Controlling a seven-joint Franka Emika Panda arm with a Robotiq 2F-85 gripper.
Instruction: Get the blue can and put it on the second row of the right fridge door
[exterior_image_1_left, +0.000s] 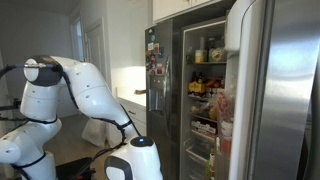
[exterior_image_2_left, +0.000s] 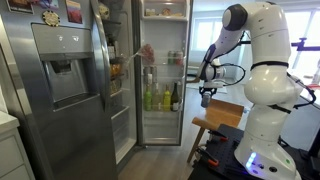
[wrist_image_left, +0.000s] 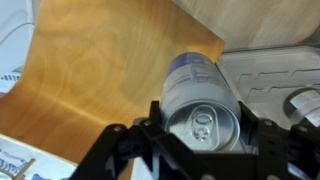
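In the wrist view the blue can (wrist_image_left: 195, 80) lies between my gripper's (wrist_image_left: 200, 128) fingers. Its silver end with the pull tab faces the camera and its blue body points away. The fingers press on both sides of the can, so the gripper is shut on it. In an exterior view the gripper (exterior_image_2_left: 206, 92) hangs just above a wooden chair (exterior_image_2_left: 226, 112), to the right of the open fridge. The right fridge door (exterior_image_1_left: 282, 90) stands open, and its white inner shelves (exterior_image_1_left: 224, 100) hold colourful items.
The wooden chair seat (wrist_image_left: 100, 70) lies under the can, with a grey surface (wrist_image_left: 270, 75) beside it. The fridge interior (exterior_image_2_left: 160, 75) holds bottles on its shelves. The dark door with papers and a dispenser (exterior_image_1_left: 154, 65) is closed. My white arm (exterior_image_2_left: 262, 70) stands beside the chair.
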